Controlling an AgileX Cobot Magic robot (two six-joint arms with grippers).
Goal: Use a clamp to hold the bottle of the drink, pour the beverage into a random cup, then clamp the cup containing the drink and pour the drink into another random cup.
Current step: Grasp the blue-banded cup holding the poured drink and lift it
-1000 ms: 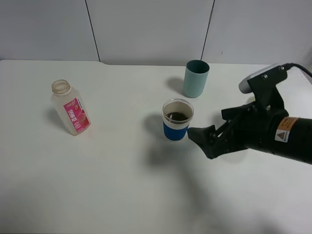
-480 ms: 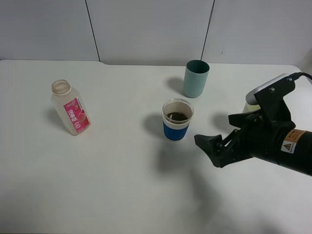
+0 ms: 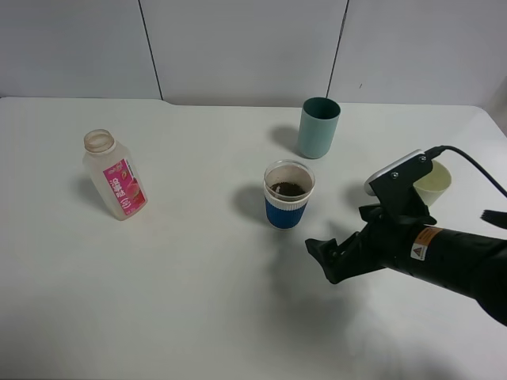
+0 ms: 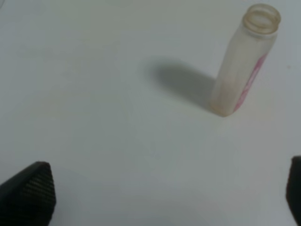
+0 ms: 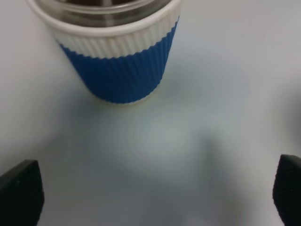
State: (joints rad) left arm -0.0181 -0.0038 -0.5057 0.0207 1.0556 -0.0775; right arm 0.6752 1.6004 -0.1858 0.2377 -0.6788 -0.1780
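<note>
Left gripper (image 4: 162,197): we saw it only in the left wrist view, with its two dark fingertips spread wide at opposite edges and nothing between them; it hung above bare table (image 3: 198,301), apart from the bottle.
Bottle (image 3: 116,175): we found it standing on the left of the table with its cap off and a pink label on its side, well apart from every cup and touched by neither gripper.
Blue-sleeved cup (image 3: 287,195): we noted it upright near the middle of the table, with a white rim and a dark drink inside; nothing gripped it.
Teal cup (image 3: 318,127): we saw it upright behind the blue-sleeved cup and a little to the right, near it but not touching.
Right gripper (image 3: 326,260): we saw it low over the table, in front of and to the right of the blue-sleeved cup, pointing towards it; its fingers stood spread and empty, clear of the cup.
Pale cup (image 3: 433,184): we made it out at the far right, partly hidden behind the right arm.
</note>
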